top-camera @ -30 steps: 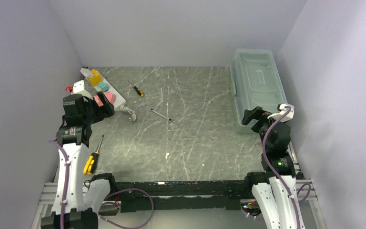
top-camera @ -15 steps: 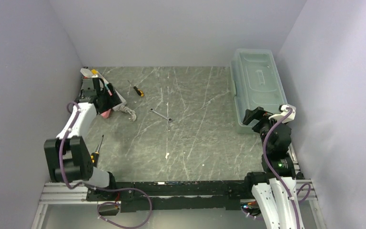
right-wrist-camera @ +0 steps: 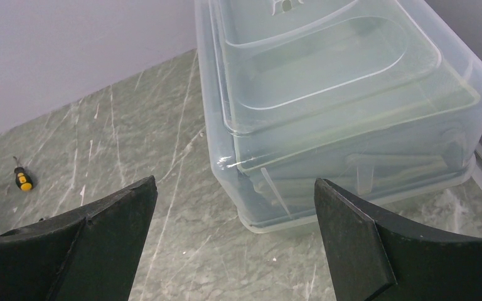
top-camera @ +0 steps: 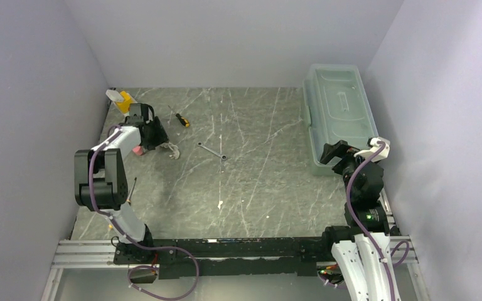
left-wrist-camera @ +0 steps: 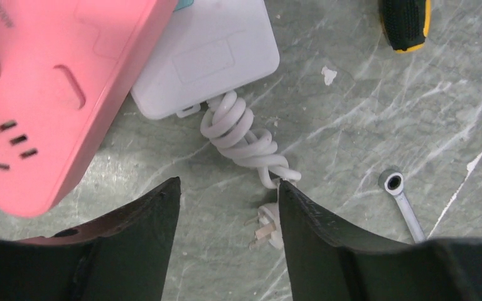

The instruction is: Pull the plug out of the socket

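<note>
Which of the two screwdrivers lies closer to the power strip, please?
The far screwdriver, just right of the power strip; the other screwdriver lies well away, nearer the camera.

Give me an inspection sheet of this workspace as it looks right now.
Surface: grey marbled table, scratched.
Job's things: socket at far left, partly hidden by the left arm; the pink face's visible outlet is bare.
Clutter: screwdriver, wrench, clear lidded bin.
End effectors: left end effector open by the socket's cord end; right end effector open, empty.
Cables: white cord coiled, cord's own plug loose on the table.
Surroundings: plain walls.
</note>
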Controlling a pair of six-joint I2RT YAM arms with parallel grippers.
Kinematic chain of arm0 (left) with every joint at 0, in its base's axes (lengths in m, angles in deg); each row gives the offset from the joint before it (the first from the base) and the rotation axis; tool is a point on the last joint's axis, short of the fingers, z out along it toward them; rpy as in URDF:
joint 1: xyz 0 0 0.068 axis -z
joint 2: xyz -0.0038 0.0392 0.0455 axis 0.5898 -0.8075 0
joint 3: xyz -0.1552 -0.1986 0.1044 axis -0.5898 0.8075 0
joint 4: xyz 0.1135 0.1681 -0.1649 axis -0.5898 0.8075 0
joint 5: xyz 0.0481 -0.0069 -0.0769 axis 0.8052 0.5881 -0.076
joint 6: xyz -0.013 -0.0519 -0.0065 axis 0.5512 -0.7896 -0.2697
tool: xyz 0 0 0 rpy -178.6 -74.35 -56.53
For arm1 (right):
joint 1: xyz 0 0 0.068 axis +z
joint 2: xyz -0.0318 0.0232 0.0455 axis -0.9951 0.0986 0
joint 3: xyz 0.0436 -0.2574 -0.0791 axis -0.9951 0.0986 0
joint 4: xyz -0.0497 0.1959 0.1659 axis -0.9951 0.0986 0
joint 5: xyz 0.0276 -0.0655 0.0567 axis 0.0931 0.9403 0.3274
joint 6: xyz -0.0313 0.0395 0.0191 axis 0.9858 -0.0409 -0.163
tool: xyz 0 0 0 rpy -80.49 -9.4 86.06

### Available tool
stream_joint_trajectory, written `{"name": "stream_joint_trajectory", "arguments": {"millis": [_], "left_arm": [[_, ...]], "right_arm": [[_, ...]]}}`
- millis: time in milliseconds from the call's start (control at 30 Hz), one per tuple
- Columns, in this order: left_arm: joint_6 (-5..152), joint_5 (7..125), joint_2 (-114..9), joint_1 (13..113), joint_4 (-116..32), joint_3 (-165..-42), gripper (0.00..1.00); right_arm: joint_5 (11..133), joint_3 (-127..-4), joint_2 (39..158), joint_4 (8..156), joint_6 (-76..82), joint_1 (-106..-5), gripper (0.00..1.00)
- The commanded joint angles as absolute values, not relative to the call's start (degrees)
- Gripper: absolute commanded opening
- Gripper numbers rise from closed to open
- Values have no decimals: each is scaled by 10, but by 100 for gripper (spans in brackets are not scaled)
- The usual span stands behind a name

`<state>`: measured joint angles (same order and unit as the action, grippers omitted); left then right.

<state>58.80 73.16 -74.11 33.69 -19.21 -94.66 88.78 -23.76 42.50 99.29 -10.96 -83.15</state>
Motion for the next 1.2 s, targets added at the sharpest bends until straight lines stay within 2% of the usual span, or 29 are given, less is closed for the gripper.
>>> {"name": "stream_joint_trajectory", "arguments": {"millis": [0, 500, 700, 833, 967, 1100, 1167], "left_arm": [[585, 738, -779, 338, -208, -987, 60], [608, 741, -832, 350, -192, -1028, 54], [614, 760, -853, 357, -172, -1041, 42], [615, 767, -861, 372, -154, -1051, 27], [613, 767, -859, 385, -132, -1051, 18], [609, 763, -853, 390, -109, -1049, 2], [600, 756, -842, 392, -102, -1041, 0]], "right_arm": [[896, -249, 428, 975, -112, -833, 100], [892, -252, 434, 972, -109, -833, 100], [890, -254, 435, 975, -109, -833, 100], [890, -254, 432, 975, -109, -833, 100], [889, -256, 433, 979, -109, -833, 100], [888, -258, 431, 982, -111, -833, 100], [887, -258, 430, 984, -111, -833, 100]]}}
